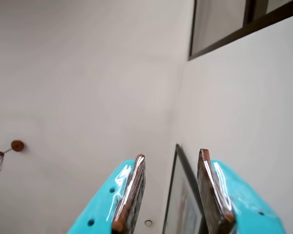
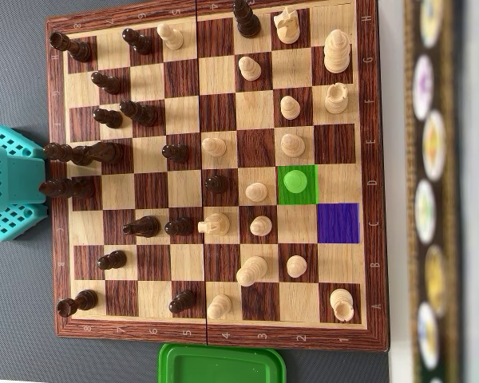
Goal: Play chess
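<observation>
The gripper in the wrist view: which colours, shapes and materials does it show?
The gripper has two turquoise plastic fingers with small round holes. Each inner face carries a thin, flat, reddish-brown pad under glossy clear tape. In the overhead view, a turquoise part of the arm with a perforated grid surface shows at the left edge. No cables or markings are visible.

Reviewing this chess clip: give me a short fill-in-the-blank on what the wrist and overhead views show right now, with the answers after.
1. In the overhead view, the pawn on the highlighted square is tinted ____.
2. The other highlighted square, coloured purple, holds ____ pieces.
3. In the wrist view, the gripper points up at the ceiling with its jaws ____.
4. The container at the bottom edge of the overhead view is ____.

Answers: green; no; open; green
</observation>
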Robot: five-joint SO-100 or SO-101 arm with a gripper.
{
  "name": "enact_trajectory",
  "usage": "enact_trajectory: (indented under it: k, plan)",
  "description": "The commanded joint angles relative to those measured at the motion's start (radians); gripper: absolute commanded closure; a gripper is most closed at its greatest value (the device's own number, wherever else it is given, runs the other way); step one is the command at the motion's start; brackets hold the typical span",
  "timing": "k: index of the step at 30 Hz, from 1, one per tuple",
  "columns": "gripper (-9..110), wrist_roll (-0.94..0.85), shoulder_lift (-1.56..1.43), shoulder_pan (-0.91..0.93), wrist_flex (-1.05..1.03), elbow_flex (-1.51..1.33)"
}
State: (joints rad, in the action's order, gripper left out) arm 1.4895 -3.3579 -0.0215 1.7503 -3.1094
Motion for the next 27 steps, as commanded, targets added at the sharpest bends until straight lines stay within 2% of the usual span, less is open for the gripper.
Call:
enact_trajectory:
  k: [1, 27]
  plan:
    - [86, 0.003, 0.009, 0.0, 0.054, -0.032]
    - [86, 0.006, 0.011, 0.003, 0.055, -0.049]
